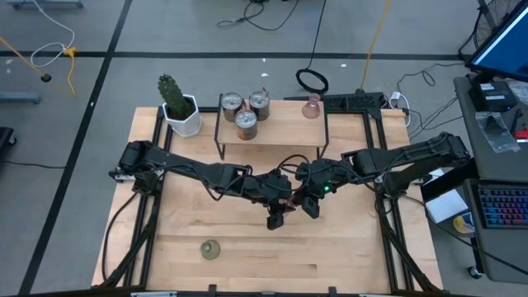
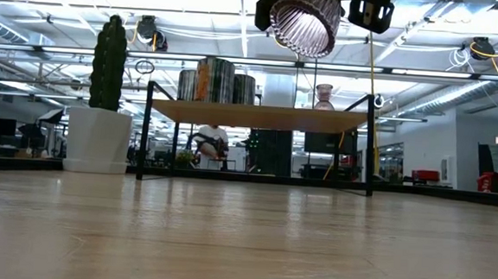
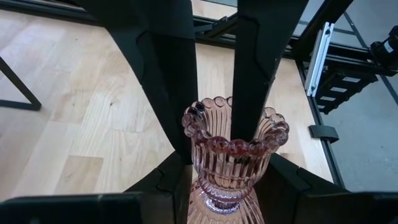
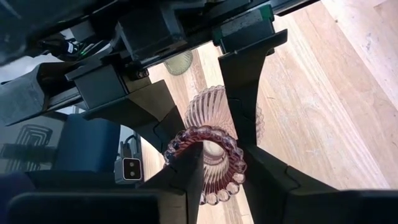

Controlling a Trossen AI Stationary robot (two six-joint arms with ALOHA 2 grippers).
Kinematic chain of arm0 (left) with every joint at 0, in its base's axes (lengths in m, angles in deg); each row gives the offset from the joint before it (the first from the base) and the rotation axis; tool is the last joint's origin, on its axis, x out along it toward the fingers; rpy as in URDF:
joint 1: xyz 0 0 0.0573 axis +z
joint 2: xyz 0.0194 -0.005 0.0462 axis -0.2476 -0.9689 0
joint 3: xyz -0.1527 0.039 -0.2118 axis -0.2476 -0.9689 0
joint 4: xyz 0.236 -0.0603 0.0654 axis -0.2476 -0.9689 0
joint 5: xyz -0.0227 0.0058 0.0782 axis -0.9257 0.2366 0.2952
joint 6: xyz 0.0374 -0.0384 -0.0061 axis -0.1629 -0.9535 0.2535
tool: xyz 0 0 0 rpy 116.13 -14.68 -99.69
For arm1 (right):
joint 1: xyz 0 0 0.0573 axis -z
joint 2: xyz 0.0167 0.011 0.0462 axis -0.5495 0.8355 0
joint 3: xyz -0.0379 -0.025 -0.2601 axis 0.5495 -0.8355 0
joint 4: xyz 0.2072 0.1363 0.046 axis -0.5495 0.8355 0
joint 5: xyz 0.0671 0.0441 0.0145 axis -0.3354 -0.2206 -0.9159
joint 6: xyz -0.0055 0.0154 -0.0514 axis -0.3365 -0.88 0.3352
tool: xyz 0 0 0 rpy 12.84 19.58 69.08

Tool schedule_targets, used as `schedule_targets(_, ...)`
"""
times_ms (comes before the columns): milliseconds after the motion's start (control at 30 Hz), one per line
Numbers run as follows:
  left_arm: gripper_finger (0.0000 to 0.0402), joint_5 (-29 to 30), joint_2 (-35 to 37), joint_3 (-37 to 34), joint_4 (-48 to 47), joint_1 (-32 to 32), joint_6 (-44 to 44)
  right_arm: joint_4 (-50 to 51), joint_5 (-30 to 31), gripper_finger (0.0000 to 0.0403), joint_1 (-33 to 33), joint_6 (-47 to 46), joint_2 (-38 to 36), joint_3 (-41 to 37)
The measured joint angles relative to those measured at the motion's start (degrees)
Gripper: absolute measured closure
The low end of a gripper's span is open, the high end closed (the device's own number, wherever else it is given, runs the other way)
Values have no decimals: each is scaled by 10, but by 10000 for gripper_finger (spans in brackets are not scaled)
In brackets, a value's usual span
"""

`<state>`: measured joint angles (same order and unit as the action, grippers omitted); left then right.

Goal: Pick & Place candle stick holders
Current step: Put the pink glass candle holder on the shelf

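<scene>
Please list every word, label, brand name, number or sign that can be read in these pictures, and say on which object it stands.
Readable text: none in any view.
Metal candle holders on the small raised shelf: coloured bands show in the low view, but no letters can be made out.
Monitor beside the table: screen lit, content too small to read.
Pink glass holder, cactus pot: no marking visible.

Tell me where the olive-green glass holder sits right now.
In the high view, the olive-green glass holder stands alone on the table's near-left part, on the left arm's side, well apart from the two grippers meeting at mid-table and far from the small shelf.
</scene>
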<state>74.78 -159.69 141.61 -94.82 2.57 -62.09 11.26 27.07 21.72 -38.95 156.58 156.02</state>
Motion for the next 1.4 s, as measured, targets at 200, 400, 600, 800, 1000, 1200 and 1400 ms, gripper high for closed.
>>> schedule_targets(200,265,-1,0,0,0,0,-5,2,-4,320,0,-1,0,0)
schedule_targets(400,265,-3,0,0,0,-2,-10,3,-10,340,0,-16,0,0)
schedule_targets(600,265,-3,-1,0,1,-2,-13,9,-11,354,0,-22,-5,0)
schedule_targets(800,265,2,-1,2,10,-4,-16,15,-5,355,0,-30,-25,0)
schedule_targets(1000,265,2,0,2,14,-4,-18,16,-3,355,0,-31,-22,0)
schedule_targets(1200,267,-8,-2,-1,6,-6,-26,-43,-36,355,0,-55,-14,-40)
schedule_targets(1400,267,-8,-3,-2,-5,-6,-30,-103,-40,350,1,-67,-16,-80)
